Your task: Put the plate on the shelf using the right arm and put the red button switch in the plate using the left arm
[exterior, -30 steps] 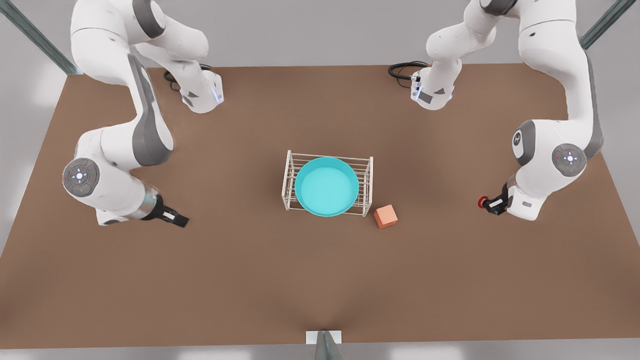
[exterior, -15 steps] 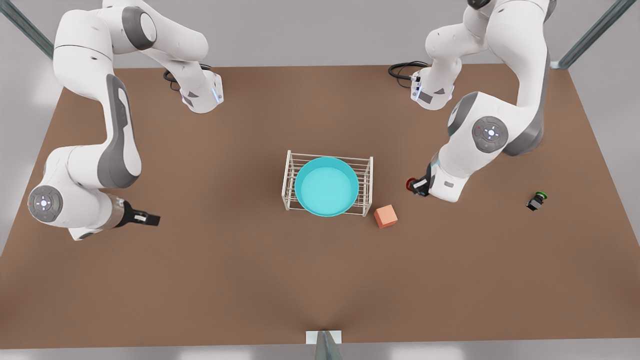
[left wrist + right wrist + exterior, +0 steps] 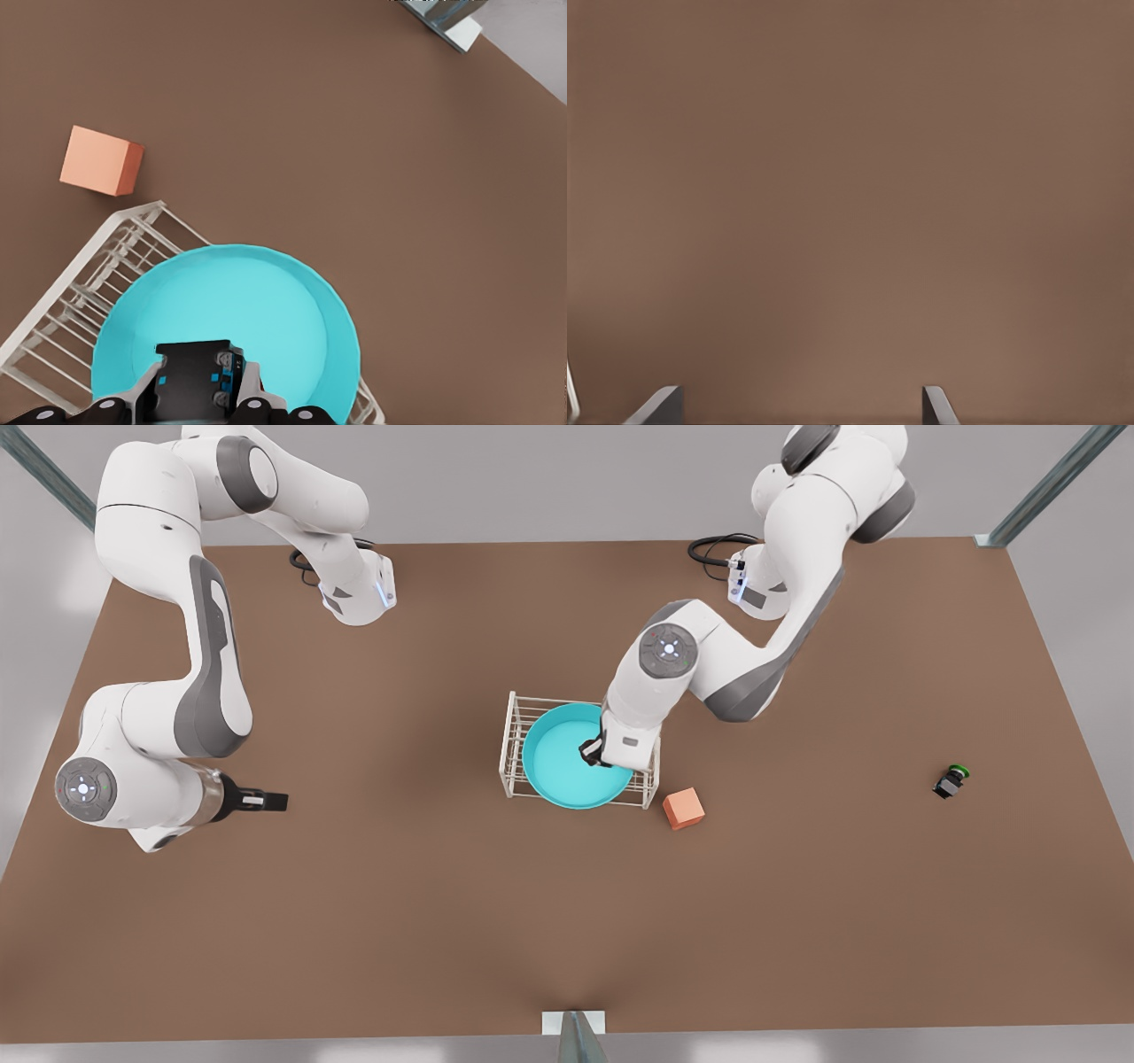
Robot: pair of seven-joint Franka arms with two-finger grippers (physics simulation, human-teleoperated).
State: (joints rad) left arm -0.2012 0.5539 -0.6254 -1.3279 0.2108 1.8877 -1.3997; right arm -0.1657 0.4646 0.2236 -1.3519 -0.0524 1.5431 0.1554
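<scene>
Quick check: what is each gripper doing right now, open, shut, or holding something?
Left gripper: shut on the red button switch, above the plate on the shelf.
Right gripper: open, holding nothing, waiting over the table.

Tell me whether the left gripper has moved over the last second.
Yes. The left gripper, shut on the red button switch, crossed toward the front view's left, past the orange cube, to above the plate.
</scene>
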